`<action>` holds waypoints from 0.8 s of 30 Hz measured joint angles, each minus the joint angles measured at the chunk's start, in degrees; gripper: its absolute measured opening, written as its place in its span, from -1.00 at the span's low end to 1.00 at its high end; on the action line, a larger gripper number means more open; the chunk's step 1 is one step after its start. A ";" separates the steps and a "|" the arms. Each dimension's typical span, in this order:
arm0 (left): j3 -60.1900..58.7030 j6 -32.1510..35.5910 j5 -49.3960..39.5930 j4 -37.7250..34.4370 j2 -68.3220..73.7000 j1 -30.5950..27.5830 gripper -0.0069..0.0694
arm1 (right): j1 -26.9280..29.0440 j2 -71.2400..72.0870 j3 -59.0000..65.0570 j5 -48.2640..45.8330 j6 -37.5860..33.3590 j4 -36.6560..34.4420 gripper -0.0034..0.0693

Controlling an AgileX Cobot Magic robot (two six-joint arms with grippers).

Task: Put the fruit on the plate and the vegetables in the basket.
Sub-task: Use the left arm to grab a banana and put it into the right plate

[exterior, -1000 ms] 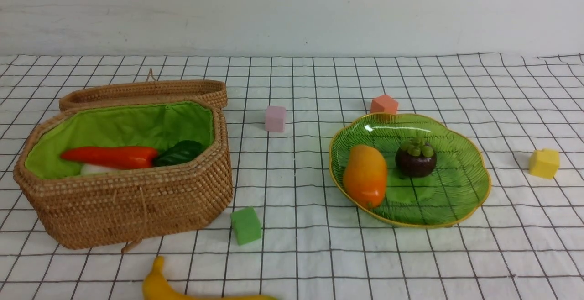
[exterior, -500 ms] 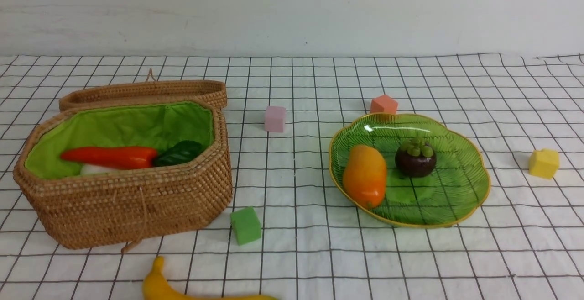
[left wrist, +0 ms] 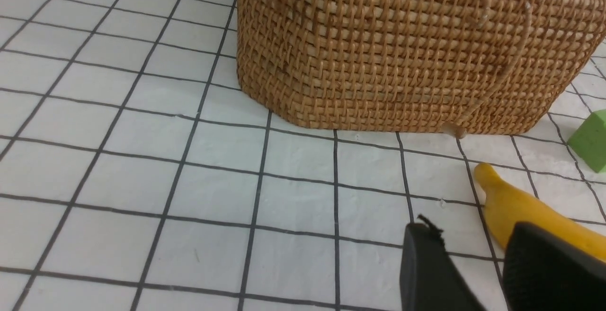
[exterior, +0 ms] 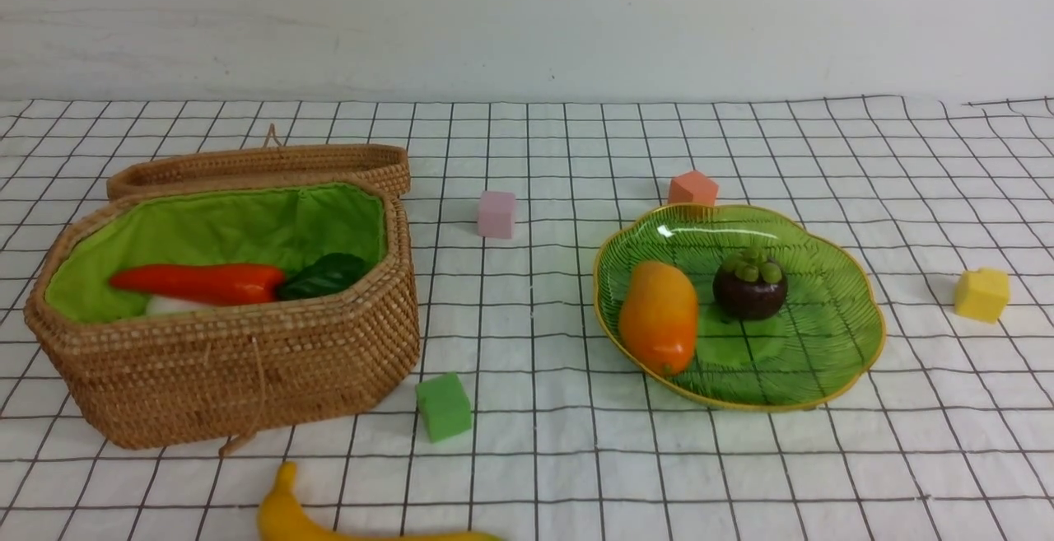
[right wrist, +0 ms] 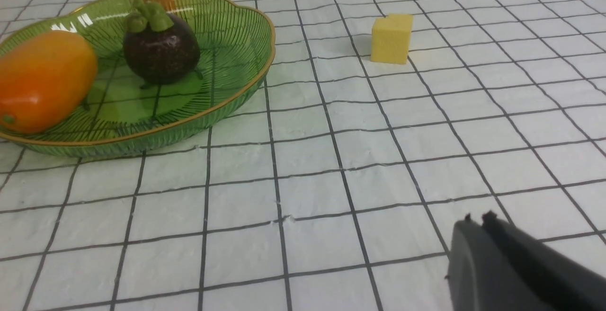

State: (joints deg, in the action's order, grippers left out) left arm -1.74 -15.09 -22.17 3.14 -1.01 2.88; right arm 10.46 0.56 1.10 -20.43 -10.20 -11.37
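The wicker basket (exterior: 247, 376) stands open at the left and holds a red-orange pepper (exterior: 198, 283), a white radish (exterior: 169, 305) and dark green leaves (exterior: 325, 276). On the green plate (exterior: 823, 253) lie the mango (exterior: 659, 316) and the mangosteen (exterior: 749, 286). A yellow banana (exterior: 288, 516) rests on the cloth in front of the basket. Neither gripper shows in the front view. My left gripper (left wrist: 468, 240) is open just beside the banana (left wrist: 516, 204), with only cloth between its fingers. Off to the side of the plate (right wrist: 227, 50), my right gripper (right wrist: 478, 221) is shut and empty.
Foam cubes dot the checked cloth: pink (exterior: 496, 213), orange (exterior: 692, 188) behind the plate, yellow (exterior: 981, 294) at the right, green (exterior: 444, 407) between basket and banana. The basket's lid (exterior: 263, 164) lies folded back behind it. A white wall closes the far side.
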 joint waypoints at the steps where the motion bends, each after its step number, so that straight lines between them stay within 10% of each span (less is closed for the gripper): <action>1: 0.00 0.00 0.00 0.00 0.00 0.00 -0.19 | 0.00 0.00 0.02 0.00 0.05 0.00 -0.83; 24: 0.00 -1.40 5.63 -3.14 0.00 0.00 -0.19 | 0.00 0.00 0.07 0.12 0.05 0.00 -0.78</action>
State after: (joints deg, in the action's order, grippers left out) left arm -1.74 -16.49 -16.54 0.00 -1.01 2.88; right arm 10.46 0.56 1.17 -20.31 -10.15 -11.37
